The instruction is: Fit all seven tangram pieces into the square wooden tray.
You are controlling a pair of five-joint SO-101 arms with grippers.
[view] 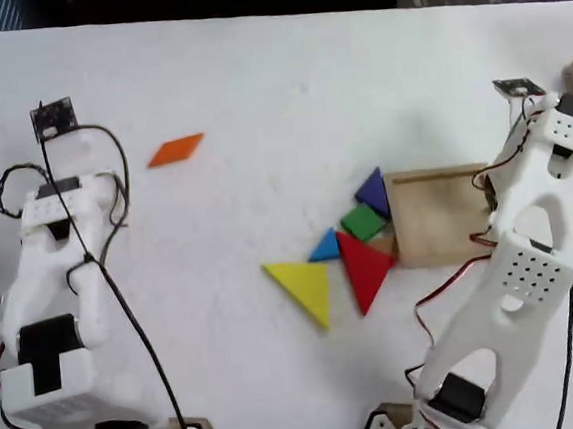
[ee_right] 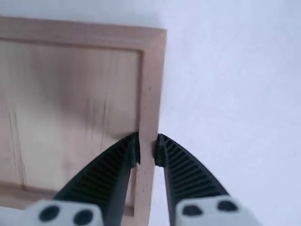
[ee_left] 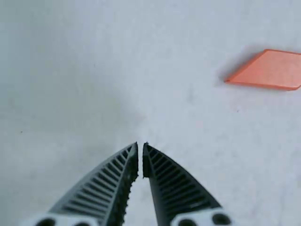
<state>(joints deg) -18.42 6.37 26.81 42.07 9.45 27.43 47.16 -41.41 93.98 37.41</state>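
1. Wooden tray (view: 433, 224) sits near the table's right edge and looks bare; the right arm covers its right rim.
2. Right gripper (ee_right: 146, 149) pinches that rim, so a tug could scatter the red triangle (view: 363, 268) and the neighbouring pieces just beside the tray.
3. Left gripper (ee_left: 140, 160) is pressed together and empty.
4. Orange parallelogram (view: 175, 149) lies well apart, toward the left edge.

I have wide bare table (view: 274, 75) along the far edge and through the middle, where one orange piece (view: 175, 150) lies alone toward the left. The tray (view: 437, 216) near the right edge is open from above. A purple triangle (view: 373, 192), green square (view: 363, 222) and red triangle (view: 363, 268) crowd its left side, with a blue triangle (view: 324, 246) and a yellow triangle (view: 303, 288) beyond them. The right gripper (ee_right: 146, 143) pinches its right rim.
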